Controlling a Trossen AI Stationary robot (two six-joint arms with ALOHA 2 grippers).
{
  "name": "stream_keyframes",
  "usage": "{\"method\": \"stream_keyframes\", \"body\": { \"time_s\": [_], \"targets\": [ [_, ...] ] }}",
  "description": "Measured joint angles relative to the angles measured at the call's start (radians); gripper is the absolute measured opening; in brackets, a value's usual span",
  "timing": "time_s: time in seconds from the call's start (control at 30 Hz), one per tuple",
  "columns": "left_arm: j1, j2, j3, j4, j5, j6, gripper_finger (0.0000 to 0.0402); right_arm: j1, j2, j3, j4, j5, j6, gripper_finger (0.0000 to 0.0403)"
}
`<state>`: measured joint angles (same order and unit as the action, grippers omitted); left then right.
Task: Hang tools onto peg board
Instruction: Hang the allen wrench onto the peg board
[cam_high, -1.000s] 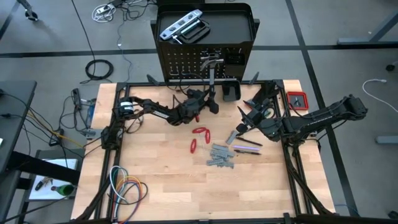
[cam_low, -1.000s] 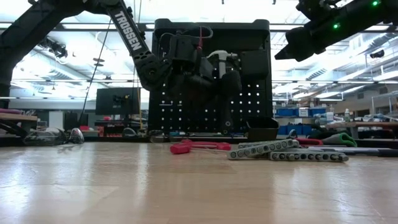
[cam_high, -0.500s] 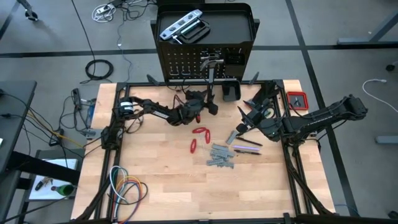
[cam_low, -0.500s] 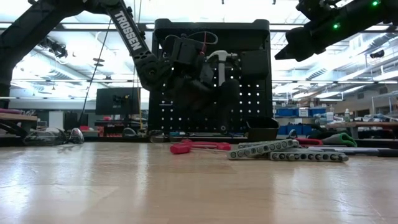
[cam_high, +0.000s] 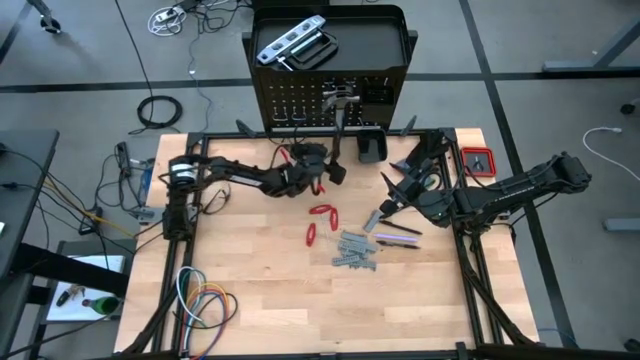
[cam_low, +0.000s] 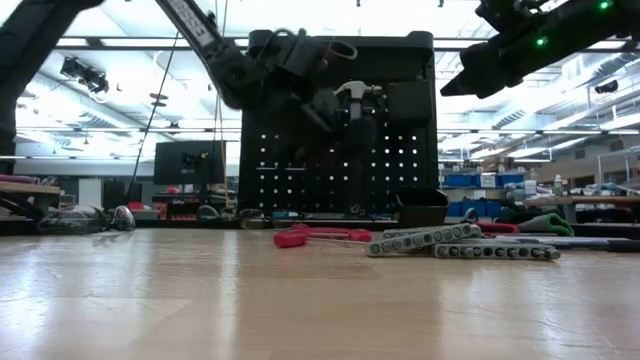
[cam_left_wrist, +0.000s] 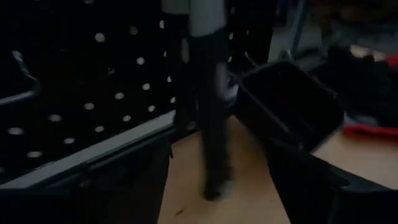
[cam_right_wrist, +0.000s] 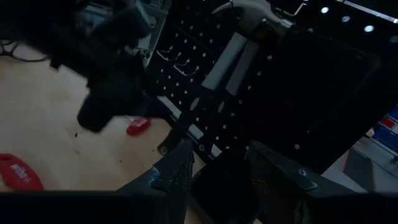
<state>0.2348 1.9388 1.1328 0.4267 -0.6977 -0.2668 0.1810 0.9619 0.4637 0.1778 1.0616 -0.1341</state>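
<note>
The left gripper has let go of the hammer — its fingers now spread, empty, just beside the handle. The hammer hangs on the peg board at the table's far edge. The right gripper waits mid-right, fingers half open, holding nothing — pliers and wrenches remain.

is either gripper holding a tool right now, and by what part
Nothing is held. The left gripper is open beside the hammer hanging on the peg board; the right gripper is empty.
</note>
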Motion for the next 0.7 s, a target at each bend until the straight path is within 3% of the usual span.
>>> {"method": "stream_keyframes", "body": {
  "time_s": [0.27, 0.43, 0.5, 0.63, 0.7],
  "targets": [
    [-0.008, -0.166, 0.0, -0.346, 0.065, 0.008, 0.0249, 0.0, 0.0, 0.0, -0.002, -0.074, -0.021, 0.0164],
    [-0.005, -0.235, 0.0, -0.678, 0.127, 0.009, 0.0249, 0.001, 0.0, 0.0, -0.017, -0.136, -0.018, 0.0165],
    [0.009, -0.235, 0.0, -0.781, 0.196, 0.041, 0.0248, 0.0, 0.0, 0.0, -0.017, -0.194, -0.022, 0.0164],
    [0.066, -0.214, 0.0, -0.864, 0.431, 0.129, 0.0238, -0.009, 0.0, 0.0, -0.018, -0.349, -0.024, 0.0162],
    [0.093, -0.206, -0.002, -0.891, 0.477, 0.168, 0.0231, -0.018, 0.0, 0.0, -0.017, -0.394, -0.021, 0.0162]
  ]
}}
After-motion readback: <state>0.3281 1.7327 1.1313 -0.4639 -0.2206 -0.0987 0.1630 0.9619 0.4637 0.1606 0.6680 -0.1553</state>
